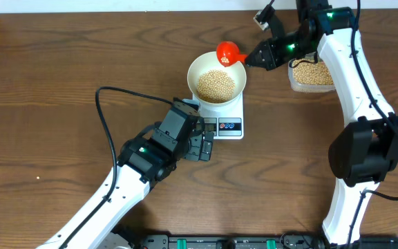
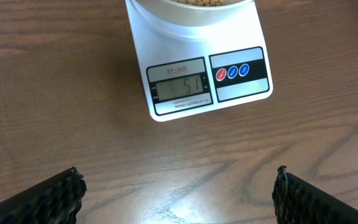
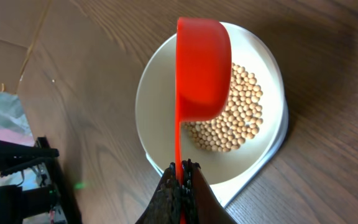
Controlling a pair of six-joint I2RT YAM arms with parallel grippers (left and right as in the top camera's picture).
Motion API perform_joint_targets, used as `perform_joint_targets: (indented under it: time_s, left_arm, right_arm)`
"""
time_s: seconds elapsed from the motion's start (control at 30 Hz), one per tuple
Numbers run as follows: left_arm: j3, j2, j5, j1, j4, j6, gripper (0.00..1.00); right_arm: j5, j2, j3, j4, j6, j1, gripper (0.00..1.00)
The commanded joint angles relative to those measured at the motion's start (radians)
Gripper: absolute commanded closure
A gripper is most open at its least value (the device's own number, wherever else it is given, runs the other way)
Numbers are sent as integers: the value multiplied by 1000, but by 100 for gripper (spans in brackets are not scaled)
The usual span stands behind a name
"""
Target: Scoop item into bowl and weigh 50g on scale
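Tabletop (image 2: 55,106) lies open between the widely spread fingers of the left gripper (image 2: 178,174). Just ahead of them sits the scale (image 2: 166,46), labelled SF-400, its display (image 2: 180,87) seemingly reading 51. The right gripper (image 3: 182,167) pinches the thin handle of a red scoop (image 3: 202,68), held beyond its fingertips over the white bowl (image 3: 157,93) of beans (image 3: 241,106) resting on the scale.

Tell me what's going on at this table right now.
The right gripper holds a red scoop by its handle over the far rim of the white bowl. The bowl sits on the scale with a pile of beans in it. The display reads 51. The left gripper hangs open in front of the scale, holding nothing. A clear tub holds more beans.
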Motion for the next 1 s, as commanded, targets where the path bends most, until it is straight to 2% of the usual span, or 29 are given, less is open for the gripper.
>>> perform_joint_targets:
  time_s: [0.0, 0.6, 0.8, 0.97]
  left_arm:
    - [-8, -1, -12, 0, -3, -1, 2]
    - [-8, -1, -12, 0, -3, -1, 2]
    - [-8, -1, -12, 0, -3, -1, 2]
    - [-8, -1, -12, 0, -3, -1, 1]
  right_arm:
    - [-51, -25, 22, -3, -24, -4, 99]
    - [-59, -46, 23, -10, -37, -37, 99]
    - [-72, -124, 23, -53, -54, -175, 99]
    - [46, -192, 23, -130, -56, -345, 99]
